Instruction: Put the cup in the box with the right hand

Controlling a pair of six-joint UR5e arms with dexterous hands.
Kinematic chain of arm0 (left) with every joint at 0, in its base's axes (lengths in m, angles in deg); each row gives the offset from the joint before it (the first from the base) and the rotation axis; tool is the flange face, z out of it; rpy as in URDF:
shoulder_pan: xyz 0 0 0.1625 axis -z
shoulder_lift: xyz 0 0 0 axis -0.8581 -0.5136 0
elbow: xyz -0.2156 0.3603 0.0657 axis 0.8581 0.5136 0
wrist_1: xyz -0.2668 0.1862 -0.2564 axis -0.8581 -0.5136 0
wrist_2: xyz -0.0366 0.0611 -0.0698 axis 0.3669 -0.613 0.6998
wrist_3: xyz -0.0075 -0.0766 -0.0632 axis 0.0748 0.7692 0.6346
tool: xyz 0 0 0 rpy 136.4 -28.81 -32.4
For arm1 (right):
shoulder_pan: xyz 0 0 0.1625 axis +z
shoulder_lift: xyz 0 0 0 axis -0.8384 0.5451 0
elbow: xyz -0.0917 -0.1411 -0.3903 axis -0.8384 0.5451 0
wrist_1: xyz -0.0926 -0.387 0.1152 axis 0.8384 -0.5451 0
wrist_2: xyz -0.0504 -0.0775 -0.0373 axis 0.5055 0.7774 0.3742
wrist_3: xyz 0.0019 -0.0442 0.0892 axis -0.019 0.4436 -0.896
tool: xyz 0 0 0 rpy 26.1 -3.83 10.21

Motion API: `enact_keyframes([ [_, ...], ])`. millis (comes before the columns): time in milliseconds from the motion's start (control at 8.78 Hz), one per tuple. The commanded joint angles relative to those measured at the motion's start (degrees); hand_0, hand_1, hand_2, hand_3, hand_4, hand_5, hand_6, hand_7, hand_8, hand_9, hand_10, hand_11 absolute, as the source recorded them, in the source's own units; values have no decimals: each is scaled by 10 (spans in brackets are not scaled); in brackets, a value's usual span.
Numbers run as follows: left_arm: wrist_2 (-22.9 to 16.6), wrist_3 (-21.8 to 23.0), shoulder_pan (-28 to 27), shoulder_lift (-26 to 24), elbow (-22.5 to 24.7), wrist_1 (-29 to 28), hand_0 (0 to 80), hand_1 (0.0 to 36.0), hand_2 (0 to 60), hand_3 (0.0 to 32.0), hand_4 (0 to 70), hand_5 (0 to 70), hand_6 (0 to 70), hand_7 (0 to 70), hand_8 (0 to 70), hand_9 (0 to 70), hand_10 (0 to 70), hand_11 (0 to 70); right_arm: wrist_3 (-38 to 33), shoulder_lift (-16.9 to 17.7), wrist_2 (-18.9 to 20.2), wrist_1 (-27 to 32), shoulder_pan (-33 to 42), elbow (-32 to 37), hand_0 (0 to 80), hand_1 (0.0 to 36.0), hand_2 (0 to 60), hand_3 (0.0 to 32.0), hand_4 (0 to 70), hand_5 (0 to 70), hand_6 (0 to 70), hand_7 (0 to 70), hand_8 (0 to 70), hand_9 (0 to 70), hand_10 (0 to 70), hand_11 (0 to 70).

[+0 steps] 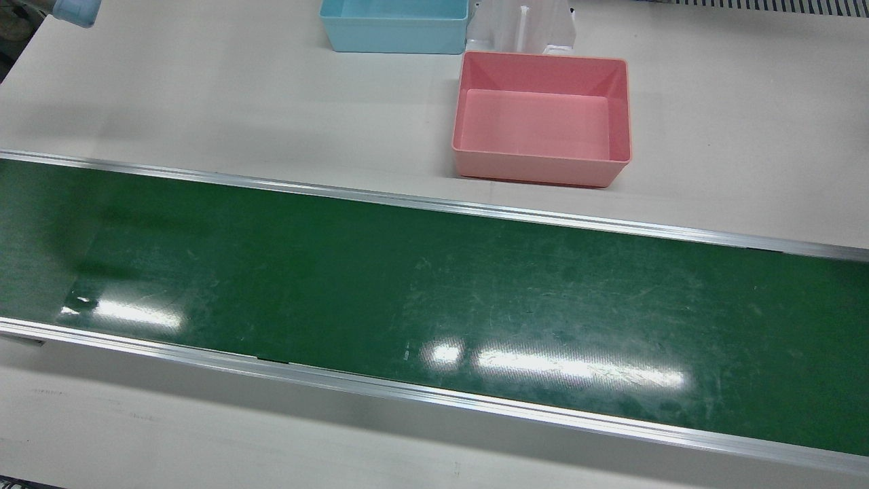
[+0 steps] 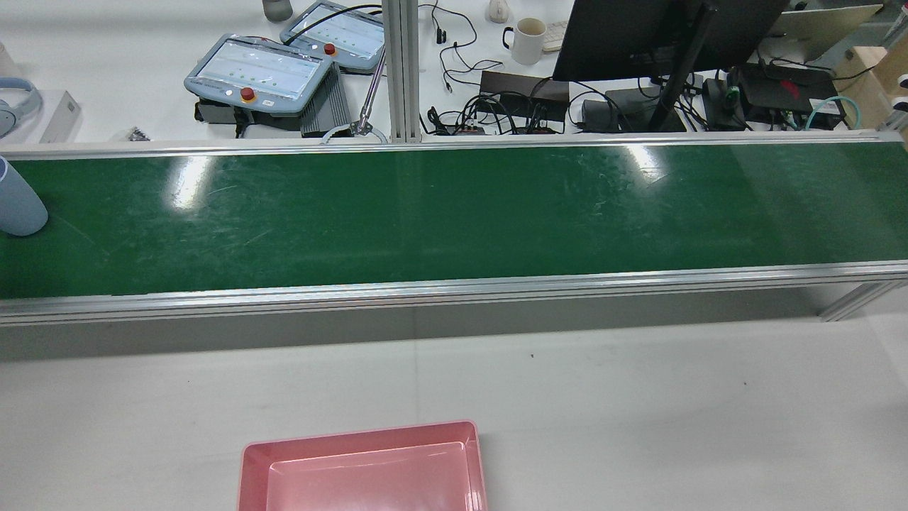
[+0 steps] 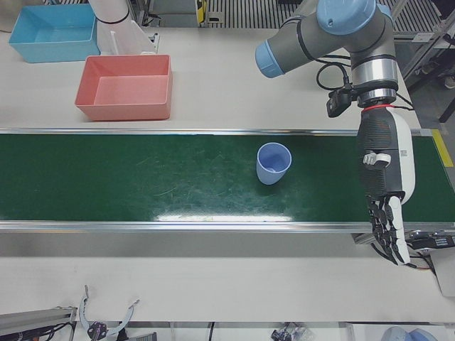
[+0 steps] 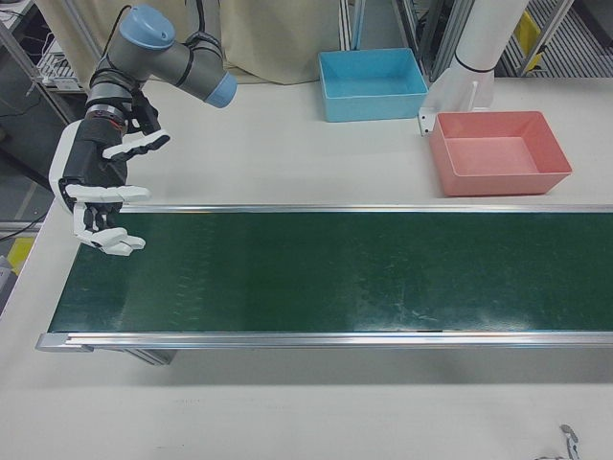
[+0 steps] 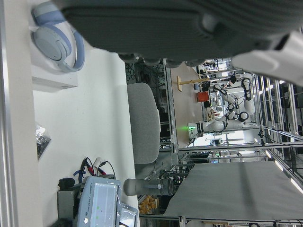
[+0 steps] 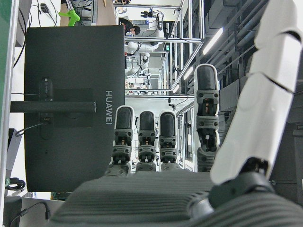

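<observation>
Cup (image 3: 273,163), pale blue and upright, is seen standing on the green conveyor belt (image 3: 142,177) in the left-front view, its open mouth facing up and nothing touching it. In the rear view only its side is caught at the far left edge (image 2: 18,202) of the belt. The pink box (image 4: 498,151) is set on the white table (image 4: 287,144) just beyond the belt's robot-side rail, with nothing visible inside it, and a blue box (image 4: 372,84) is placed further back beside it. The cup and the pink box are well apart.

The right hand (image 4: 101,196) is shown in the right-front view at the opposite end of the belt from the cup, held above the belt's corner with its fingers (image 6: 147,137) spread and nothing grasped. The left hand (image 3: 385,192) is pictured hanging over the belt's end on the cup's side, fingers extended straight down and apart, nothing held, and separated from the cup by bare belt.

A black monitor (image 6: 71,104) is framed behind the right hand's fingers, and a pair of headphones (image 5: 54,40) is seen on the desk in the left hand view. Two teach pendants (image 2: 259,71) are laid on the desk beyond the belt.
</observation>
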Motion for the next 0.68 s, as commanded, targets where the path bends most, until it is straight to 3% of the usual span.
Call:
enact_keyframes([
  [0, 0, 0, 0, -1, 0, 0, 0, 0, 0, 0, 0, 0, 0, 0, 0, 0, 0, 0, 0, 0, 0, 0, 0, 0, 511, 119, 5, 0, 592, 55, 135, 501, 184, 301, 219, 320],
  [228, 0, 0, 0, 0, 0, 0, 0, 0, 0, 0, 0, 0, 0, 0, 0, 0, 0, 0, 0, 0, 0, 0, 0, 0, 523, 136, 29, 0, 599, 59, 138, 508, 187, 305, 223, 327],
  [569, 0, 0, 0, 0, 0, 0, 0, 0, 0, 0, 0, 0, 0, 0, 0, 0, 0, 0, 0, 0, 0, 0, 0, 0, 518, 129, 18, 0, 600, 57, 138, 510, 187, 304, 220, 322],
])
